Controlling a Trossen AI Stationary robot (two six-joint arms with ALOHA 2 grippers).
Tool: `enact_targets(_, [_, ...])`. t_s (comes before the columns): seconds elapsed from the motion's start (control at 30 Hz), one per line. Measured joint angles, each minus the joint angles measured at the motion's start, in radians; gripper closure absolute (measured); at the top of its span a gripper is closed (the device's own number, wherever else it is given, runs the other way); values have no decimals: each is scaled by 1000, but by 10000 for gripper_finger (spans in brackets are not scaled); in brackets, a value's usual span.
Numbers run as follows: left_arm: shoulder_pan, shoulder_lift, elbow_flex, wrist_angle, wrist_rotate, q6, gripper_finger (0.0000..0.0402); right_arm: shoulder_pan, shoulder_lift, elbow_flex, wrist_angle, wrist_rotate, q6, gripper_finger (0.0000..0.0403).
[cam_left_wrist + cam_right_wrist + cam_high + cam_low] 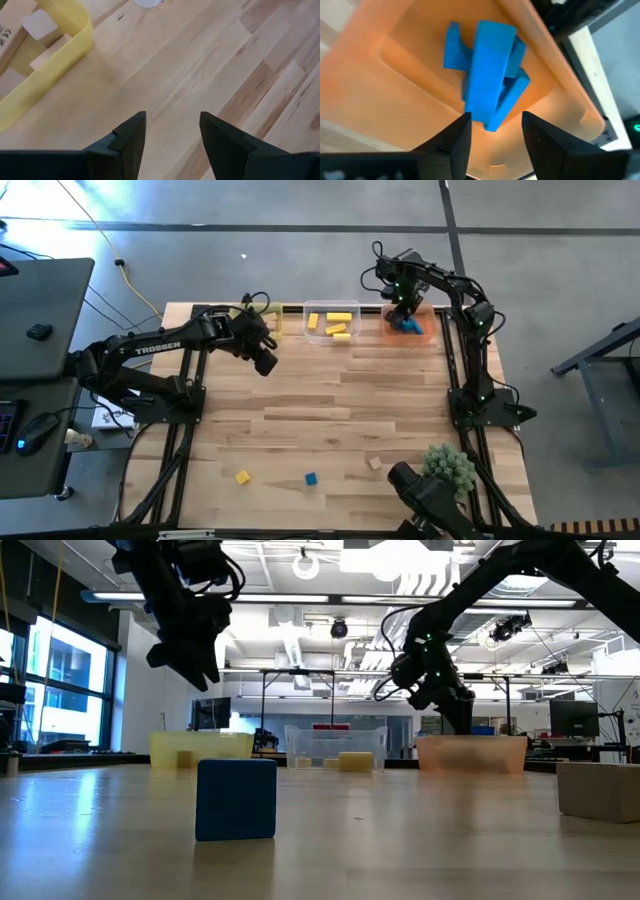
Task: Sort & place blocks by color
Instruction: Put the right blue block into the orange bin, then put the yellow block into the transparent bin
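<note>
Blue cube point(236, 799) nearest low camera, on table point(340, 410). Right gripper point(495, 131) over orange tub point(395, 75), fingers parted, blue bar point(487, 70) just beyond tips. Left gripper point(172, 135) parted, empty.

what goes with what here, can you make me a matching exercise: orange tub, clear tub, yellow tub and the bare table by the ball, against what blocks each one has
Column one:
1. orange tub
2. clear tub
3. yellow tub
4. table near the green ball

Column two:
a. yellow blocks
b. one yellow, one blue and one tan block, loose
c. blue blocks
d. tan blocks

Pairs: 1-c, 2-a, 3-d, 4-b
</note>
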Motion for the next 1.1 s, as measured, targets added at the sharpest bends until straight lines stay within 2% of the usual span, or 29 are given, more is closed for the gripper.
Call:
enact_targets(0.17, [-2, 0, 0, -44, 0, -49, 227, 0, 0, 1, -6, 17, 19, 221])
enact_targets(0.4, [-2, 0, 0, -116, 9, -145, 222, 3, -1, 51, -55, -54, 68, 230])
enact_targets(0.6, [-22, 0, 0, -171, 135, -180, 212, 28, -1, 148, -90, -89, 70, 247])
enact_targets(0.87, [-201, 0, 0, -228, 173, -277, 212, 95, -3, 325, -138, -95, 102, 256])
enact_targets(1.1, [-396, 0, 0, -228, 179, -452, 213, 160, -3, 449, -138, -117, 141, 256])
